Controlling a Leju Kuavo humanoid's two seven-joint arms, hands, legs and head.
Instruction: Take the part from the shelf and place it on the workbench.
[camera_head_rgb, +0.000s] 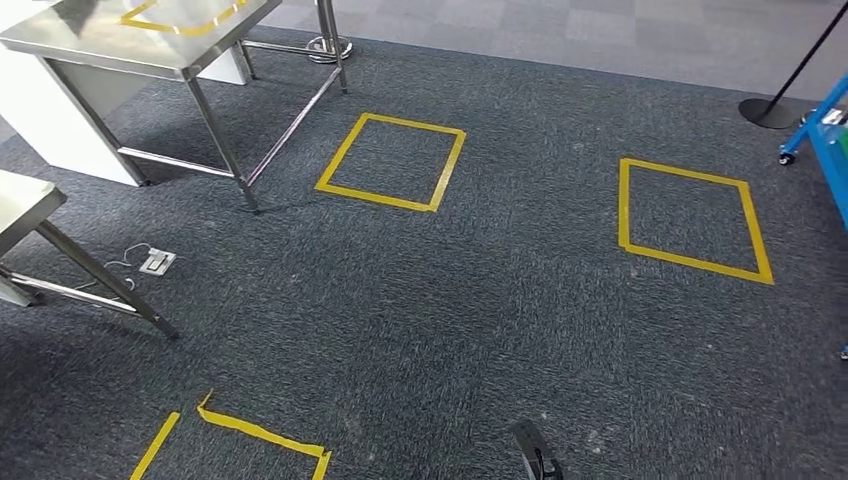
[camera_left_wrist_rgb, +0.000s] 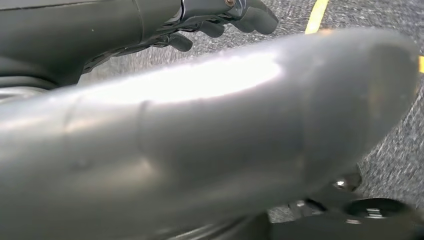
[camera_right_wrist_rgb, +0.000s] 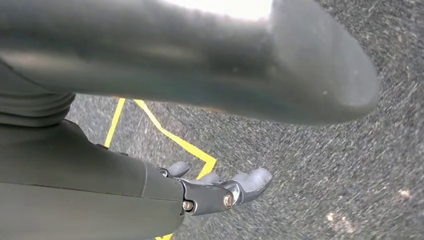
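The left hand (camera_left_wrist_rgb: 220, 20) and the right hand (camera_right_wrist_rgb: 215, 192) are seen hanging over dark carpet (camera_head_rgb: 480, 300), fingers loosely apart, nothing held. Yellow tape squares (camera_head_rgb: 392, 162) are laid ahead; steel workbenches (camera_head_rgb: 120, 40) stand far left, a blue cart (camera_head_rgb: 830, 140) far right.

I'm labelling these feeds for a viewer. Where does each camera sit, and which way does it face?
Head view: high on the body, looking forward and down at carpet, taped squares and steel tables.
Left wrist view: behind the left hand, facing carpet; thumb and dark fingers show.
Right wrist view: behind the right hand, facing carpet.
Shared: all three show yellow tape on carpet.
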